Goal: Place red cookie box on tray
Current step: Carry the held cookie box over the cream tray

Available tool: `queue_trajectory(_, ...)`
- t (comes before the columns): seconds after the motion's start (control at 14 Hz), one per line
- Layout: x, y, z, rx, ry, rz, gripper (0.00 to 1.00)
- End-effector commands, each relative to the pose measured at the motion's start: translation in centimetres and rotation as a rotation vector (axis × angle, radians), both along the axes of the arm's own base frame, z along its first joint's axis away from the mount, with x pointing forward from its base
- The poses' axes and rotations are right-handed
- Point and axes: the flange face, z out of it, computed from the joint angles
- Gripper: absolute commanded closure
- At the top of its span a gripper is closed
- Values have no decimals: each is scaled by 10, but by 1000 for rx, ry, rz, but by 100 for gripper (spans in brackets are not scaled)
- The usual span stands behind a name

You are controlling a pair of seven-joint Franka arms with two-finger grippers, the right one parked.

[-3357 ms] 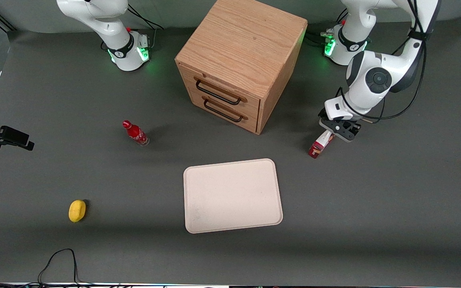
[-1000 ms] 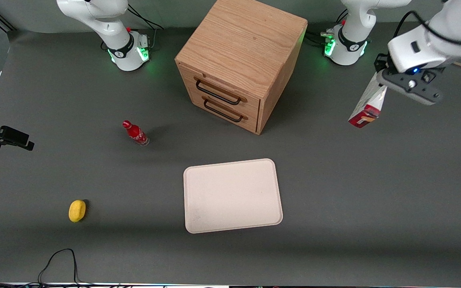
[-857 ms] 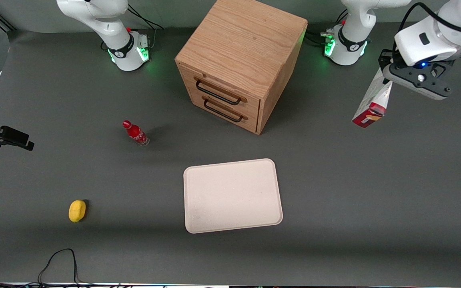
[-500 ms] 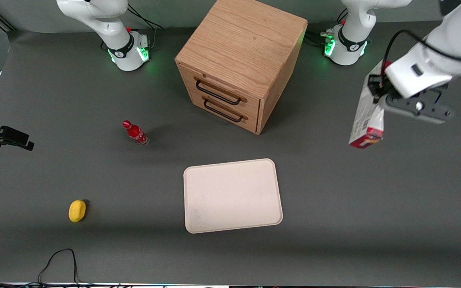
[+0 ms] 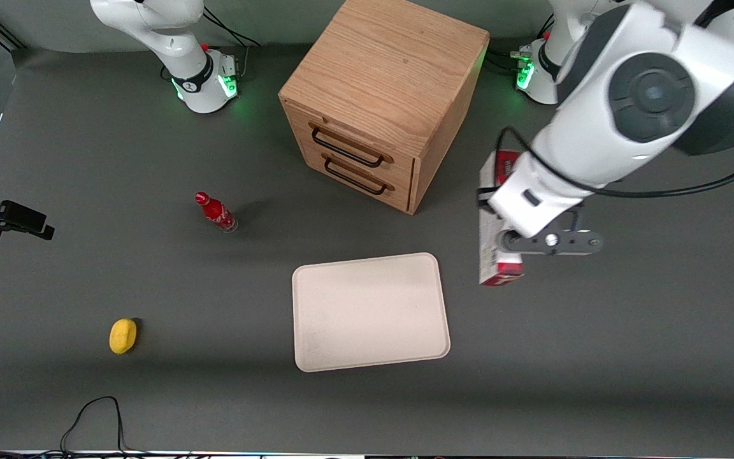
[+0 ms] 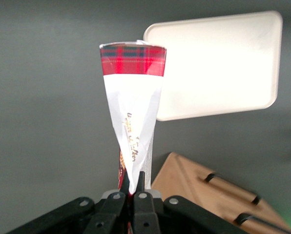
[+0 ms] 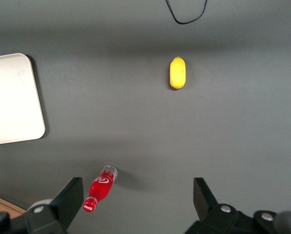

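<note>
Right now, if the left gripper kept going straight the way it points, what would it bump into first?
Probably the bare gray table. The left gripper points downward, shut on the red cookie box, whose end leads. That end hangs just beside the tray, not clearly over it, though depth is hard to judge.

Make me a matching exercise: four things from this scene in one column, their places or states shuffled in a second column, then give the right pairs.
Things:
1. red cookie box
2. tray
3. small red bottle
4. yellow lemon

Places or states:
A. lies flat on the table, nothing on it
B. held off the table in the gripper, beside the tray
C. nearest the front camera, toward the parked arm's end
D. on the table beside the wooden cabinet, toward the parked arm's end

Pairs: 1-B, 2-A, 3-D, 4-C
</note>
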Motion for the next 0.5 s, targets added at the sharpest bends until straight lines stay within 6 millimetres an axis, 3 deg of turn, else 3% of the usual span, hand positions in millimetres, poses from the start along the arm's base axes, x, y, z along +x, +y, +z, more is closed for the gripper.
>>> queue_trajectory(0.0,-3,-34,9,-2,-67,84,100)
queue_trajectory(0.29,4,-53,-18,9,-75,117,100)
queue_trajectory(0.43,18,-56,-47,12,-65,125,100)
